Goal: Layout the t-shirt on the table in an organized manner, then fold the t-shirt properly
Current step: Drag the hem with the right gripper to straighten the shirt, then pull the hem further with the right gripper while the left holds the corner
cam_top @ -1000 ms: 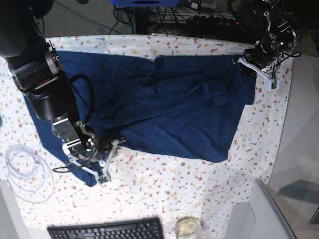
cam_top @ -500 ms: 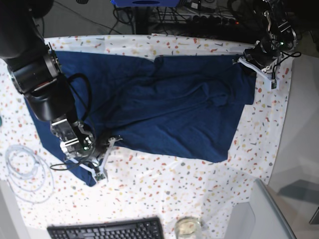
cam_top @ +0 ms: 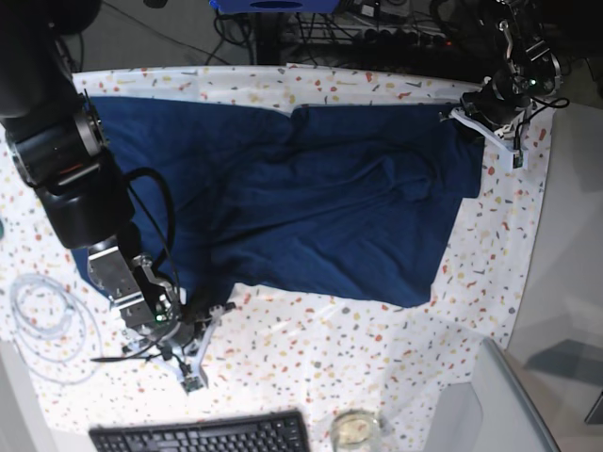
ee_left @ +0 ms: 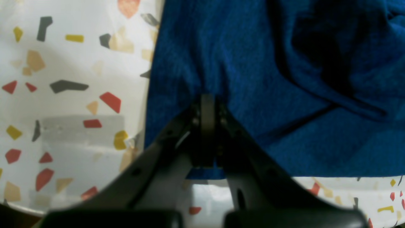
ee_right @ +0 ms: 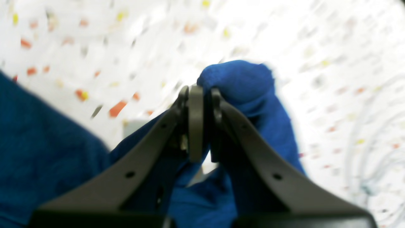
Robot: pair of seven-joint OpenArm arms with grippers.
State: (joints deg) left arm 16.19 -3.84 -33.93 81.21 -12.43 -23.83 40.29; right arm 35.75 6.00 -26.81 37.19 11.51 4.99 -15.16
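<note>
The navy t-shirt (cam_top: pixel 311 198) lies spread and wrinkled across the speckled table (cam_top: pixel 320 348). My right gripper (cam_top: pixel 191 363) hangs near the front left and is shut on the t-shirt's lower-left corner. In the right wrist view that bunched corner of the t-shirt (ee_right: pixel 240 82) is pinched between the tips of my right gripper (ee_right: pixel 201 95), raised off the table (ee_right: pixel 316 47). My left gripper (cam_top: pixel 457 118) is at the far right corner. In the left wrist view my left gripper (ee_left: pixel 207 101) is shut on the edge of the t-shirt (ee_left: pixel 269 79), close to the table (ee_left: pixel 79 63).
A black keyboard (cam_top: pixel 203 435) lies at the front edge, with a glass (cam_top: pixel 355 428) beside it. A white cable coil (cam_top: pixel 47 325) rests at the front left. A grey panel (cam_top: pixel 499 405) stands at the front right. Cables run behind the table.
My right gripper has shut on the t-shirt's lower-left corner and moved toward the front edge with it. The left gripper has stayed still.
</note>
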